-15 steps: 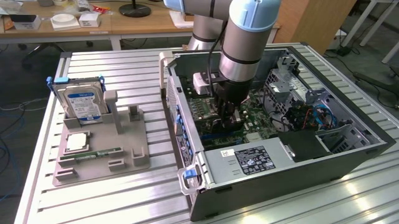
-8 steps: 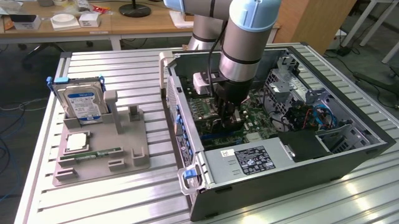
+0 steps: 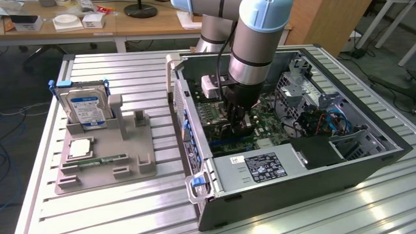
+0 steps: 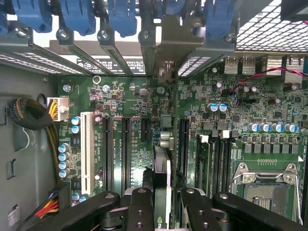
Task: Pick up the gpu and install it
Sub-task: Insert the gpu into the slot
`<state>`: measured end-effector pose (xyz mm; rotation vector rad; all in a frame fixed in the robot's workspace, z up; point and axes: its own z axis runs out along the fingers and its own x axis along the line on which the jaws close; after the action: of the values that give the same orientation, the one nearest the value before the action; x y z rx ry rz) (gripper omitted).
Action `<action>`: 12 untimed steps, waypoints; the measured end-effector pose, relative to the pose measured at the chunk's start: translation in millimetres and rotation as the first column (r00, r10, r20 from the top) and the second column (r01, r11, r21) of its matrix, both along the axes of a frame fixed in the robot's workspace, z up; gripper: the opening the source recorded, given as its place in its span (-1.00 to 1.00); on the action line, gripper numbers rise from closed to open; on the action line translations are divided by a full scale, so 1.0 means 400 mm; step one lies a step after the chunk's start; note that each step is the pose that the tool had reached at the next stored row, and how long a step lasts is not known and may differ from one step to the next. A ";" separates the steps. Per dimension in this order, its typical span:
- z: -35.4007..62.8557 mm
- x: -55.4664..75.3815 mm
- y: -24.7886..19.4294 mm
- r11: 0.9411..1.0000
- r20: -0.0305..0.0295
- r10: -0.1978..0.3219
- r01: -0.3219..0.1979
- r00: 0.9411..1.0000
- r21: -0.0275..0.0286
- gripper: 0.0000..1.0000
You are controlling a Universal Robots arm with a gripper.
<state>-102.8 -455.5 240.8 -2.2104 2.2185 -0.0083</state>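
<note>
Ribbed aluminium-slat desk (image 3: 117, 204): bright glare patches on the slats toward the exterior view's right. Behind it: pale wooden-topped desk (image 3: 143, 24) on a white frame, and a tall brown wooden cabinet panel (image 3: 331, 22). Grey floor (image 3: 19, 87); thin black cables (image 3: 383, 73) lie across it.

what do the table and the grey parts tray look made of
Table: looks like bare aluminium, with ribbed slats and a dull silvery sheen that catches light. Parts tray: probably matte plastic, an even grey with no shine; possibly printed, but that cannot be told.
</note>
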 end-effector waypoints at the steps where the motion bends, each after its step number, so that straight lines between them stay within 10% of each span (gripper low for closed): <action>1: 0.000 0.000 0.000 1.000 0.000 0.000 0.000 1.000 0.000 -0.47; 12: -0.010 0.000 0.000 1.000 0.000 0.000 0.000 1.000 -0.001 -0.47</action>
<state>-102.8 -455.6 236.9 -2.2108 2.2188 -0.0091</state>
